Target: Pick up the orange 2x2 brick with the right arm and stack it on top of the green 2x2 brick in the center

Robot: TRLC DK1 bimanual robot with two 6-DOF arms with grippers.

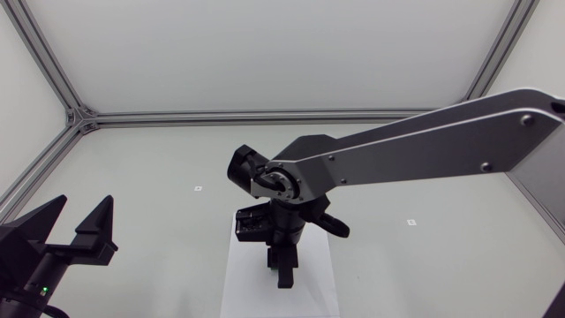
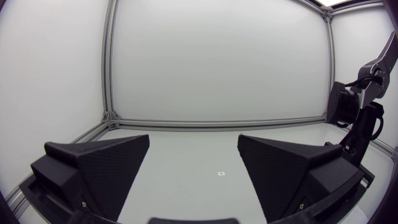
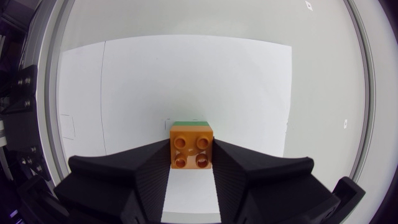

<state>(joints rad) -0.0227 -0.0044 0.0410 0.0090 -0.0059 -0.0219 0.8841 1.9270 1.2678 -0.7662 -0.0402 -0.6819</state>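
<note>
Orange brick (image 3: 192, 147) clamped between right fingers (image 3: 149, 175), both sides touching; green brick (image 3: 191, 124) peeking from underneath; left fingers (image 2: 99, 167) spread wide.

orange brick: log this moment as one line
right pincer: shut on orange brick | orange brick: directly over green brick, seating unclear | left pincer: open, empty, away from bricks

Black fingers (image 3: 149, 177), orange brick (image 3: 192, 147), green brick (image 3: 190, 124), white sheet (image 3: 186, 74).
</note>
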